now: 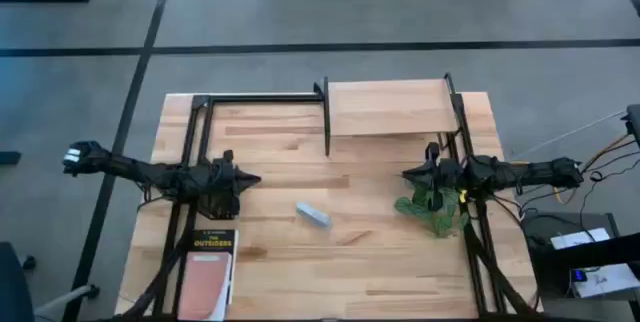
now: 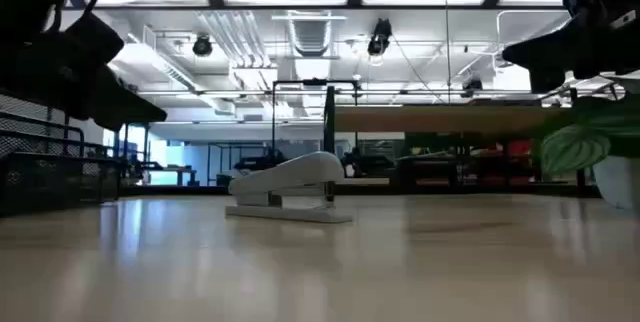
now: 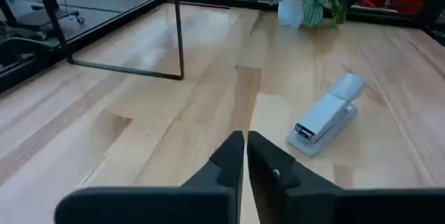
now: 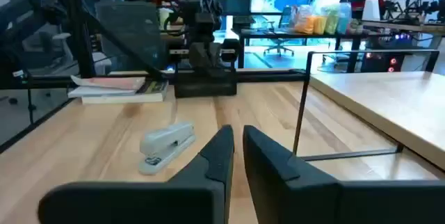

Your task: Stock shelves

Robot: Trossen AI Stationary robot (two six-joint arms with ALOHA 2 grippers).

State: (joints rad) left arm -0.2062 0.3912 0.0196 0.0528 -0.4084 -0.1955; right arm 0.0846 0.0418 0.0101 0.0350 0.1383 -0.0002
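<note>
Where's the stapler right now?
In the high view the stapler lies near the table's middle, between the left gripper and the right gripper, nearer than the shelf and left of the plant.

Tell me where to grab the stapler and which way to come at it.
Grip the stapler across its narrow sides at mid-body, coming straight down from above. It lies flat on its base on the tabletop, long and slim, angled diagonally, so turn the hand crosswise to its length.
</note>
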